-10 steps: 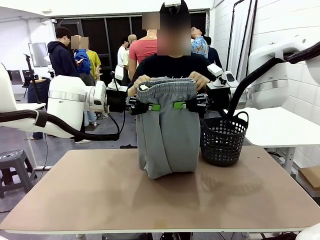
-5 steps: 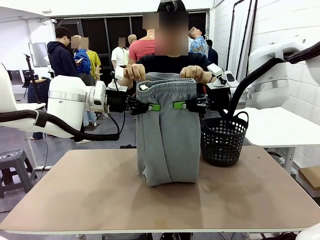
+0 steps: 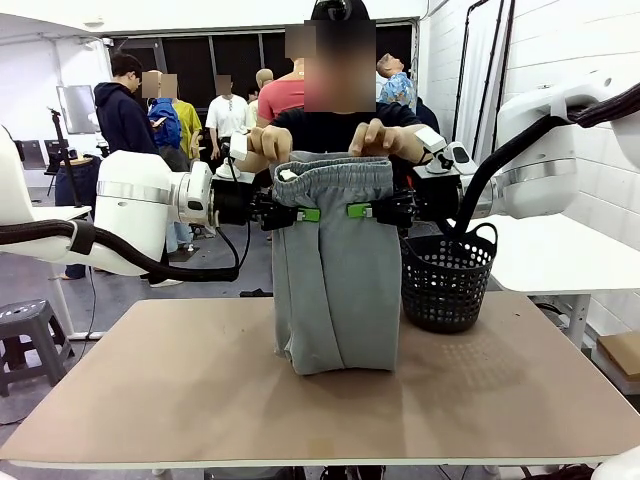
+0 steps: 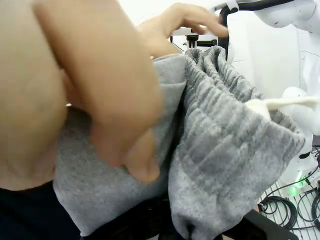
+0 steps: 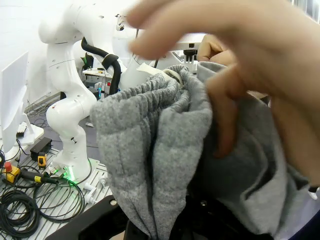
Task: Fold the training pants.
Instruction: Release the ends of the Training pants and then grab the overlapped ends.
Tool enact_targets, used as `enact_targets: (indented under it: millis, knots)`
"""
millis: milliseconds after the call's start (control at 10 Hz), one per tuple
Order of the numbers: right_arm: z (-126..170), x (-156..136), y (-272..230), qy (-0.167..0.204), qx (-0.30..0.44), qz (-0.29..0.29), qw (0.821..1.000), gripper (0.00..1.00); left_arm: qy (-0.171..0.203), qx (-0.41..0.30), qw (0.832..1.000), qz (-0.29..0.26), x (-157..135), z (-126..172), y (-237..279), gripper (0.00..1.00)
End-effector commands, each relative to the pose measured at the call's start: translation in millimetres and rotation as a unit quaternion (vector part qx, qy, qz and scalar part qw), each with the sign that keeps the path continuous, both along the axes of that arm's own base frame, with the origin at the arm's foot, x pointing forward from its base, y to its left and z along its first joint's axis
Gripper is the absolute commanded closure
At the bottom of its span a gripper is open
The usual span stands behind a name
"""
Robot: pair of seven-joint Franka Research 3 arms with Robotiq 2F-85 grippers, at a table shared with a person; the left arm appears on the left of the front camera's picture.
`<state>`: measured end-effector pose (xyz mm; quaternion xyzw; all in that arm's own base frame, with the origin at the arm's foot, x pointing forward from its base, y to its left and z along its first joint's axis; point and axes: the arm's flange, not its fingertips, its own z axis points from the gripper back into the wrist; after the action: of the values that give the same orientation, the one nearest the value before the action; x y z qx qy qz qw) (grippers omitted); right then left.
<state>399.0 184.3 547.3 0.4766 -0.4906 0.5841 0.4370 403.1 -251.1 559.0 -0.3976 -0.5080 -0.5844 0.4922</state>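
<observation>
Training pants point(image 3: 335, 270) are being hung upright above the middle of the table point(image 3: 150, 400). Their lower end is being rested on the tabletop, where the cloth is being rounded into a soft fold. Higher above the table, the fabric just below the gathered waistband is being pinched from either side. The left gripper point(image 3: 300, 213) is being kept fully clamped on one edge and the right gripper point(image 3: 365, 210) fully clamped on the other, with green pads showing against the grey cloth.

At the top edge, the plain cloth behind the waistband is being grasped by the person's hands, one point(image 3: 268, 145) above the left gripper and the other point(image 3: 380, 138) above the right. In both wrist views the fingers are being curled over the plain cloth beside the ribbed band close in front of each camera. A white drawstring point(image 4: 280, 104) is being trailed from the band. A black mesh basket point(image 3: 445, 280) is being left standing at the far right of the table, just beside the hanging cloth.

By this reading, the garment is being presented at full hang and the laying-down fold is not yet being made. The next move is being judged to call for both grippers being carried level and together, so that the waistband is being lowered over the part already on the table. Neither pinch should be let go until the cloth is lying flat. Care is being called for around the fingers so near the jaws, and around the basket.
</observation>
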Motion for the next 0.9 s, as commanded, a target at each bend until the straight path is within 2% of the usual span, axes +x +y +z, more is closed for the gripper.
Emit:
enact_targets:
  millis: [0,800]
  knots:
    - [2.6,-1.2,1.3,-0.002,0.002,0.002,1.000,1.00,-0.006,-0.015,1.000,0.000,-3.4,0.8,0.3,1.00]
    - [2.6,-1.2,1.3,-0.002,0.002,0.002,1.000,1.00,-0.006,-0.015,1.000,0.000,-3.4,0.8,0.3,1.00]
